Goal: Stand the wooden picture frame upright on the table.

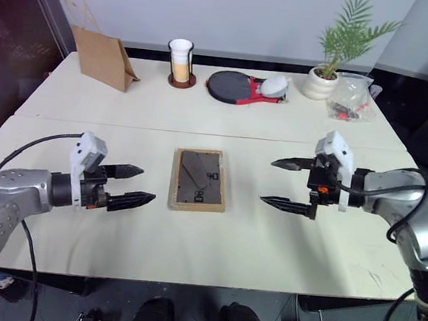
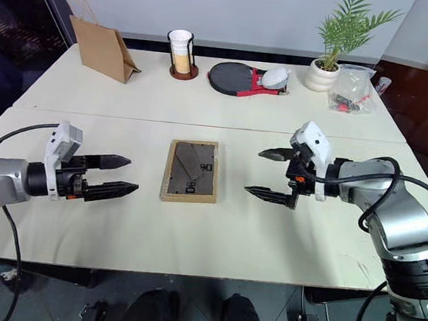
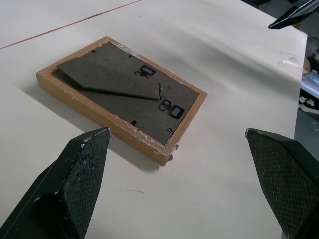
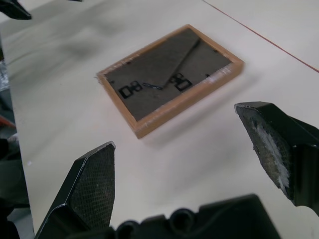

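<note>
At nine o'clock the left gripper (image 1: 137,186) hovers over the table (image 1: 267,241), jaws spread wide and holding nothing, aimed toward the centre. At the centre the wooden picture frame (image 1: 198,179) lies flat, face down, its dark back and folded stand (image 3: 107,77) uppermost. At three o'clock the right gripper (image 1: 288,185) mirrors the left, released and empty, apart from the frame. This looks like the approach step, nothing yet grasped. Next, one gripper likely must pinch a frame edge and tilt it up while the stand is swung out.
</note>
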### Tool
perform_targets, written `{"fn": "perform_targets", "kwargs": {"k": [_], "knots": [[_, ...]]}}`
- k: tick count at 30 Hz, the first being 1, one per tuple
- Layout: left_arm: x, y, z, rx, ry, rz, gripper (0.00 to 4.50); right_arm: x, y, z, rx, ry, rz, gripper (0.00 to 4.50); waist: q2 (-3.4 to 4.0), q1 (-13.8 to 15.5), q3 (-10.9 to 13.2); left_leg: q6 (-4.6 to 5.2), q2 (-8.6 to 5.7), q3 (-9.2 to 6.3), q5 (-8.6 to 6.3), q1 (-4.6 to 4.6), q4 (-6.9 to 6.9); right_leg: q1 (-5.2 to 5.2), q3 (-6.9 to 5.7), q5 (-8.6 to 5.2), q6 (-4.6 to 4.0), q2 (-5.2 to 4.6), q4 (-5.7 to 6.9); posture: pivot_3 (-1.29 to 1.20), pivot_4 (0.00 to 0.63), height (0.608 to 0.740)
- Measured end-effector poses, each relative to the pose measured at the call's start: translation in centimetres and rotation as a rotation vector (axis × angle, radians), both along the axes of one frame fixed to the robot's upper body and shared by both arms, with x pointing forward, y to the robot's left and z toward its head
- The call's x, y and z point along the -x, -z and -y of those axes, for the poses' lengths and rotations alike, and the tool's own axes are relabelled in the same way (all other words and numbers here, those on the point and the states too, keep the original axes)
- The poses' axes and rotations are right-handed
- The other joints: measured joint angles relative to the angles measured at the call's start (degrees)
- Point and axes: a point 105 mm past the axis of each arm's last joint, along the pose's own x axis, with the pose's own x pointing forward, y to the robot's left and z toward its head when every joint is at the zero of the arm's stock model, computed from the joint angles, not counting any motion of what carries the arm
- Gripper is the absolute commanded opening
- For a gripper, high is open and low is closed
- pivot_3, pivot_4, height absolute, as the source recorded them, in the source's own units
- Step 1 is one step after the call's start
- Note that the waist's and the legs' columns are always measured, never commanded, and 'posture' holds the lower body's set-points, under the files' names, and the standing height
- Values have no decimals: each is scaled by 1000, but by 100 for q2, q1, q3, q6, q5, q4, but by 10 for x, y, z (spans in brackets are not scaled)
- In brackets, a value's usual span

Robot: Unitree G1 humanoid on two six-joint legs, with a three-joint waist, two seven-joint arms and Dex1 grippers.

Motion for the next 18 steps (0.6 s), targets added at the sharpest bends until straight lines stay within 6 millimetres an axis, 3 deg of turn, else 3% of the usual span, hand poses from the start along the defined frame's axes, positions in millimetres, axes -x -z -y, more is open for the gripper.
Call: {"fn": "perform_targets", "kwargs": {"k": [18], "knots": [[-6,1,2,-2,-29,4,4500,-5,2,-2,-11,29,7,4428,0,8,0,0,0,0,0,-1,0,0,0,0,0,2,-1,0,150,740]]}}
